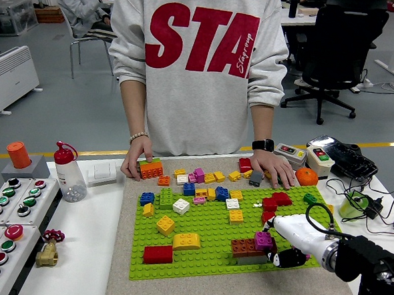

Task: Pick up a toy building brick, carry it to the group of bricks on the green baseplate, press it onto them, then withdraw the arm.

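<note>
A green baseplate [208, 238] lies on a grey mat and carries several scattered bricks. Near its front right stands a group of a brown brick [244, 246] on a grey one. A magenta brick [264, 241] sits at the group's right end. My right hand [278, 245], white with black fingertips, comes in from the right with its fingers curled around that magenta brick. My left arm is out of view.
A person stands at the far side with both hands resting on the mat; one hand [135, 162] touches an orange brick [151, 169], the other hand [274, 169] lies near loose bricks. A button panel [5, 223] and bottle [68, 173] stand left. Cables [361, 198] lie right.
</note>
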{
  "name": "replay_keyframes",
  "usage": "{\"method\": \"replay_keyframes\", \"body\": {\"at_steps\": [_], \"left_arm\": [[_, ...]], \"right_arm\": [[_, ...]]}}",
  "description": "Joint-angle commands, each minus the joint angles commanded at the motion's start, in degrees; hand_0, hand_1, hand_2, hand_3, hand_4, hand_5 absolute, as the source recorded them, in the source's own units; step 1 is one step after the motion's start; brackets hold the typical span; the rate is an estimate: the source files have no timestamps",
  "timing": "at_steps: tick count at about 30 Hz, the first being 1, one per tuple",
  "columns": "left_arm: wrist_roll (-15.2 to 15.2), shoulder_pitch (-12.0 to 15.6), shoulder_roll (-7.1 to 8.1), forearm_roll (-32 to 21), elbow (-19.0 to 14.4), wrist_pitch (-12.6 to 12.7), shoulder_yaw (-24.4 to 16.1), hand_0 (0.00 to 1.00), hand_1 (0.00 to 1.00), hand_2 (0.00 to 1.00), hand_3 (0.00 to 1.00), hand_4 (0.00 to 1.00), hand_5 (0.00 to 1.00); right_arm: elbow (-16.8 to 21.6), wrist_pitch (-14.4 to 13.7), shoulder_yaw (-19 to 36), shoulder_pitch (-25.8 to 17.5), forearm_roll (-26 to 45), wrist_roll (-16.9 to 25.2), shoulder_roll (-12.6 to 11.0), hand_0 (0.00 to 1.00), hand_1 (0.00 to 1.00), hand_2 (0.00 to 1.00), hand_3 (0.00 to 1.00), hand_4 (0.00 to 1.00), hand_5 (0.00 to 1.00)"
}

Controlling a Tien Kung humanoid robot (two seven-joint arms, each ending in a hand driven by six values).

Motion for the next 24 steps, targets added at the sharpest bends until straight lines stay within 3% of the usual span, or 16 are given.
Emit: {"method": "replay_keyframes", "body": {"at_steps": [23, 24], "left_arm": [[-0.09, -0.28, 0.00, 0.16, 0.00, 0.08, -0.32, 0.733, 0.741, 0.826, 0.703, 0.495, 0.998], [-0.10, -0.29, 0.00, 0.16, 0.00, 0.08, -0.33, 0.733, 0.742, 0.826, 0.703, 0.495, 0.998]], "right_arm": [[0.79, 0.88, 0.87, 0.02, 0.90, 0.04, -0.23, 0.815, 0.796, 0.884, 0.828, 0.652, 0.332], [1.25, 0.97, 1.28, -0.20, 0.97, 0.03, -0.33, 0.823, 0.804, 0.920, 0.896, 0.676, 0.354]]}}
